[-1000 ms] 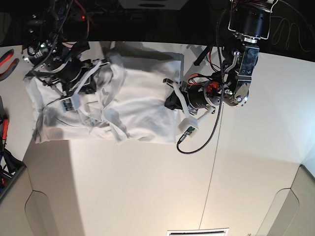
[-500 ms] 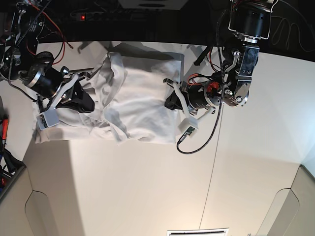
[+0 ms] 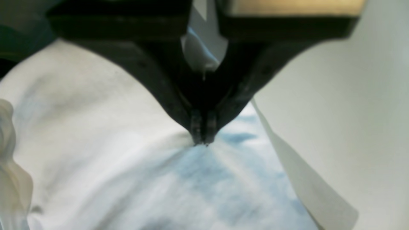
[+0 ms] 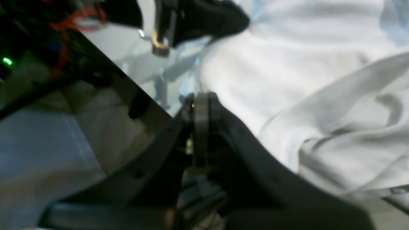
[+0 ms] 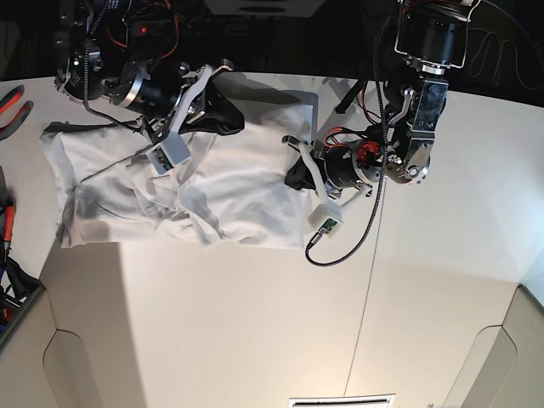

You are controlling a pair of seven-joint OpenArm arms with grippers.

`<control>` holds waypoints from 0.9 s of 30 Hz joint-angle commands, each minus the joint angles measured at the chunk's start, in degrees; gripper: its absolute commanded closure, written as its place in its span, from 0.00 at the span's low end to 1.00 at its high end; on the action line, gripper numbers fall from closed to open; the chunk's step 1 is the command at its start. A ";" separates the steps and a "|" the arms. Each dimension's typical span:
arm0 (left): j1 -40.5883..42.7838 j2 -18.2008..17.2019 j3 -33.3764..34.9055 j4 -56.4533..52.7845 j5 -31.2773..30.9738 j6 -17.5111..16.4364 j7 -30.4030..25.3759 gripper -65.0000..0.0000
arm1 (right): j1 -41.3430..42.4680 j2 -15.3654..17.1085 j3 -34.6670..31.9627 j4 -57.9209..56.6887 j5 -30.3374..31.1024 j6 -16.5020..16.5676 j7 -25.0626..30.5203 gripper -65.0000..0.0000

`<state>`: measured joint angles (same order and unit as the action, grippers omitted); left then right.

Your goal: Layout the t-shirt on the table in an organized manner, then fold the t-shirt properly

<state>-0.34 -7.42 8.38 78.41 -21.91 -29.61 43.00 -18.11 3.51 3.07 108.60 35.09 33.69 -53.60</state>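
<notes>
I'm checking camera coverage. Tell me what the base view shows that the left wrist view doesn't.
Only the base view shows the whole wrinkled t-shirt, both arms, the right claw at the shirt's far edge, and red-handled pliers at the table's left edge. Only the left wrist view shows the left claw shut, its tips pinching cloth. Both show white shirt fabric lying on the pale table.

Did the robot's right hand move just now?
Yes. In the base view the right gripper swung from the shirt's left side, up and across to its far edge, nearer the left gripper, which stayed pinching the shirt.
</notes>
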 commanded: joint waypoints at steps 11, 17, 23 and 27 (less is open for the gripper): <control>-0.61 -0.07 -0.04 0.57 0.35 0.02 0.02 1.00 | 6.10 2.27 7.15 -16.79 -12.81 -2.69 5.51 1.00; -0.59 -0.09 -0.04 0.55 0.39 0.02 0.04 1.00 | 11.43 6.40 15.39 -23.82 -11.04 -3.10 5.86 1.00; -0.66 -0.07 -0.04 0.55 0.37 0.02 -0.44 1.00 | 12.44 9.44 18.78 -23.85 -6.97 -3.08 5.55 1.00; -0.63 -0.07 -0.04 0.55 0.35 0.04 -0.59 1.00 | 12.55 9.49 18.78 -23.85 -4.81 -3.04 4.72 1.00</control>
<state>-0.30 -7.44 8.40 78.30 -20.84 -29.39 43.44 -6.02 12.29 21.65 83.99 29.41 30.46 -49.39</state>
